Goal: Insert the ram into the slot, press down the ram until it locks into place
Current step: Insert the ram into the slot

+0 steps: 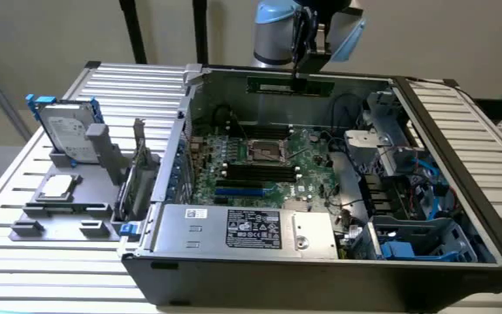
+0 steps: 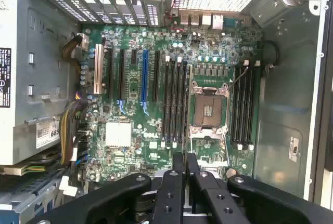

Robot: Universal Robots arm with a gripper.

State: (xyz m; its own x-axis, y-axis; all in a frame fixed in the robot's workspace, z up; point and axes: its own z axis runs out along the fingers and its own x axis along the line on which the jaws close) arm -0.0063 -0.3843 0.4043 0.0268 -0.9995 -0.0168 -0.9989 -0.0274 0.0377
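My gripper (image 1: 300, 73) hangs over the motherboard in the open computer case (image 1: 181, 131), shut on the ram (image 1: 273, 85). The ram is a long green stick held level and edge-down, well above the motherboard (image 1: 299, 147). Seen from the wrist, the black fingers (image 2: 171, 193) are pressed together, and the gripper (image 2: 185, 168) looks straight down at the board. Four parallel black slots (image 2: 174, 102) lie between the blue slot (image 2: 144, 78) and the processor socket (image 2: 208, 110). These slots (image 1: 255, 171) are bare. A second group of black slots (image 2: 242, 104) lies on the socket's other side.
A power supply (image 1: 242, 226) fills the case's near end, and drive bays with blue clips (image 1: 412, 229) sit at the exterior view's right. Outside the case, on the exterior view's left, a grey fixture (image 1: 59, 212) holds a hard drive (image 1: 66, 131), an upright expansion card (image 1: 136, 180) and a processor chip (image 1: 57, 186).
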